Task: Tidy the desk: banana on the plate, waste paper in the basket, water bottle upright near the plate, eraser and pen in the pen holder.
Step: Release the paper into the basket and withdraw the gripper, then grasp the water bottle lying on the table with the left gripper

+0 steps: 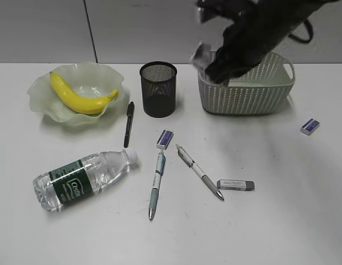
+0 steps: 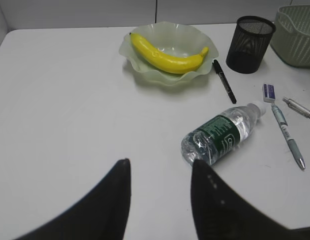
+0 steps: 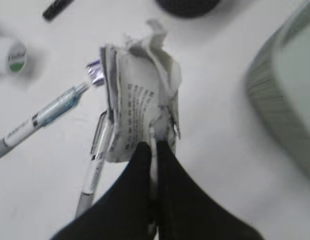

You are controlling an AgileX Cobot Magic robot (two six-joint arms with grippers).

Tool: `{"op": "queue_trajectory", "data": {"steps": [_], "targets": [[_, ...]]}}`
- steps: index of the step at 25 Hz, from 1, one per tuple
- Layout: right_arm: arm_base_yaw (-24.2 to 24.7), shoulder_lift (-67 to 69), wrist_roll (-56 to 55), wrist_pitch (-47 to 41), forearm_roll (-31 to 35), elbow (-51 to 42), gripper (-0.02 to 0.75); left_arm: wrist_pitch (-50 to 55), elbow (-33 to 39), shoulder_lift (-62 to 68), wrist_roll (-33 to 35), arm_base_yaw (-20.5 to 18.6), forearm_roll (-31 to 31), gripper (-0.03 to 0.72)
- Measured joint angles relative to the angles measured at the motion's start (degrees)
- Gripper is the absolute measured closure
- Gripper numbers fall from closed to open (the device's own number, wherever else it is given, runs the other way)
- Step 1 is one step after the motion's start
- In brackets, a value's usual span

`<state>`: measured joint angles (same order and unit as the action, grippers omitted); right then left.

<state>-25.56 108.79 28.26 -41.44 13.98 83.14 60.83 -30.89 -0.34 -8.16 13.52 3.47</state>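
Note:
My right gripper (image 3: 154, 145) is shut on the crumpled waste paper (image 3: 140, 100) and holds it in the air by the left rim of the green basket (image 1: 248, 96). The banana (image 1: 83, 98) lies in the pale green plate (image 1: 39, 99). On its side on the desk (image 1: 281, 221) lies the water bottle (image 1: 83, 179), cap toward the pens. My left gripper (image 2: 160, 162) hangs open over bare desk just short of the bottle's base (image 2: 195, 147). The black mesh pen holder (image 1: 158, 88) stands between plate and basket.
A black pen (image 1: 128, 124), a blue-grey pen (image 1: 156, 185) and a grey pen (image 1: 199, 172) lie loose in front of the holder. Three erasers lie about: a white one (image 1: 165, 138), a grey one (image 1: 235, 185), and a white one at far right (image 1: 309, 126).

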Motion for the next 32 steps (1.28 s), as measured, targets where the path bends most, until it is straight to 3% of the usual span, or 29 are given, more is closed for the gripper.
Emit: {"op": "queue_trajectory", "data": {"steps": [5, 9, 11, 14, 18, 20, 24, 27, 32], "targets": [[3.2, -3.7, -19.9, 11.1, -18.4, 0.9, 0.724, 0.0, 0.0, 0.0, 0.0, 0.0, 0.0, 0.387], [7.5, 0.8, -23.7, 15.1, -21.3, 2.6, 0.720, 0.0, 0.0, 0.0, 0.0, 0.0, 0.0, 0.387], [8.8, 3.9, -24.2, 16.4, -21.5, 2.6, 0.681, 0.0, 0.0, 0.0, 0.0, 0.0, 0.0, 0.387], [9.2, 6.9, -24.4, 16.5, -21.3, 2.6, 0.496, 0.0, 0.0, 0.0, 0.0, 0.0, -0.2, 0.387], [9.2, 6.0, -25.3, 15.9, -19.3, 2.6, 0.162, 0.0, 0.0, 0.0, 0.0, 0.0, -0.2, 0.387], [9.2, 3.6, -26.4, 13.8, -18.9, 2.6, 0.090, 0.0, 0.0, 0.0, 0.0, 0.0, -0.2, 0.387], [9.2, -2.7, -29.2, 2.8, -18.6, 2.7, 0.089, 0.0, 0.0, 0.0, 0.0, 0.0, -0.2, 0.387], [9.2, -8.3, -30.8, -6.5, -18.6, 1.5, 0.150, 0.0, 0.0, 0.0, 0.0, 0.0, -0.3, 0.387], [9.2, -22.8, -31.1, -9.5, -18.7, -11.5, 0.249, 0.0, 0.0, 0.0, 0.0, 0.0, -0.3, 0.387]]}}
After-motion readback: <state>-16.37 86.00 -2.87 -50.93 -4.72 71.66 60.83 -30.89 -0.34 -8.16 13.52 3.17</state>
